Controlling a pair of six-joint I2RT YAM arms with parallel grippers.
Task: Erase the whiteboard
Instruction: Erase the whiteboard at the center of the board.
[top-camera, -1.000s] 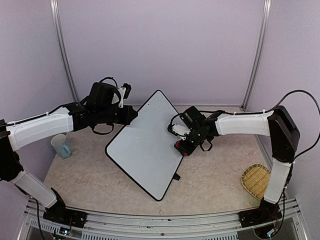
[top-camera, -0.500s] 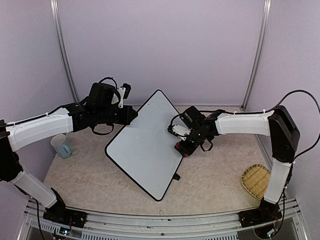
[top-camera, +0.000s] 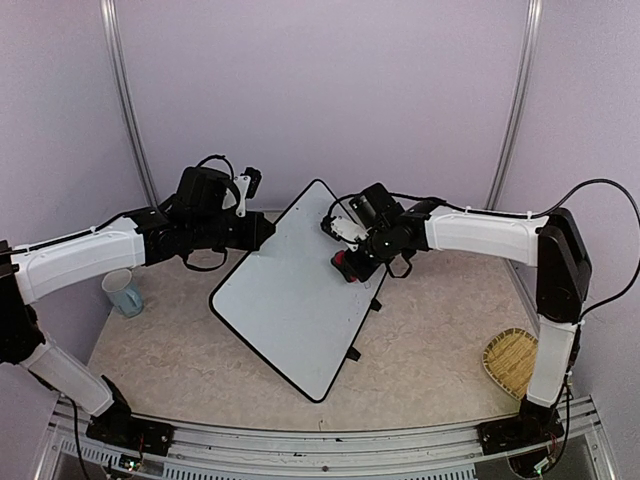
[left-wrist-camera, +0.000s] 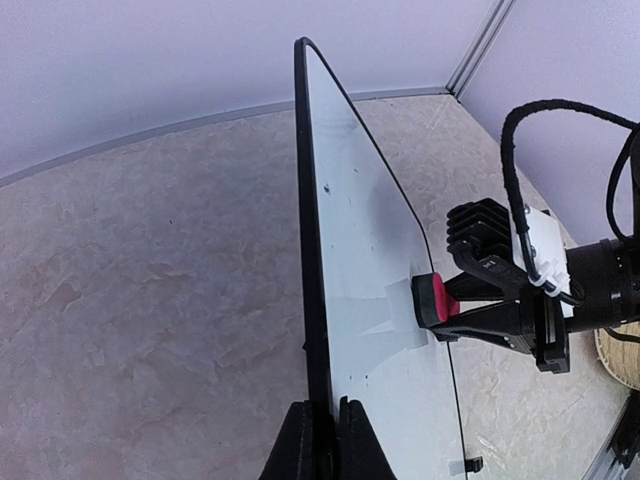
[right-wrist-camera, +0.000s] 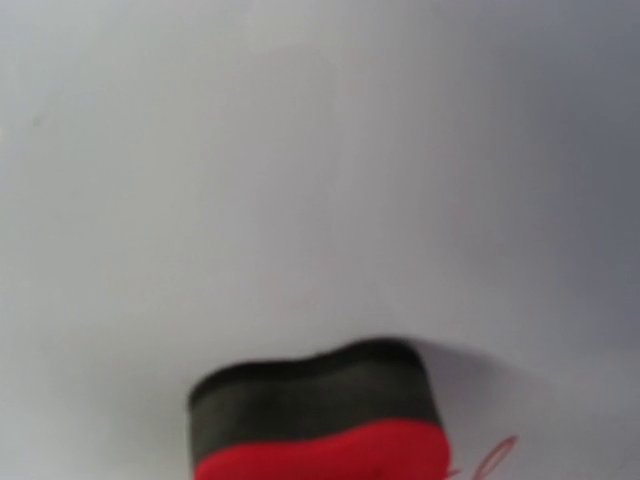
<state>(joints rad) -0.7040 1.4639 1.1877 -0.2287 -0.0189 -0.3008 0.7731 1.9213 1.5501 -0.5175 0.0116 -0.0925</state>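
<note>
Your right jaws, grasping eraser (left-wrist-camera: 437, 298), shifted up along whiteboard (top-camera: 285, 300) face; left jaws clamp its edge; wiping underway.

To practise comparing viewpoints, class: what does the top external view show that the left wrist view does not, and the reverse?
Only the top external view shows the blue cup. Only the left wrist view shows, edge-on and close, the left gripper shut on the whiteboard frame. Both show the right gripper holding a red-and-black eraser against the board.
</note>
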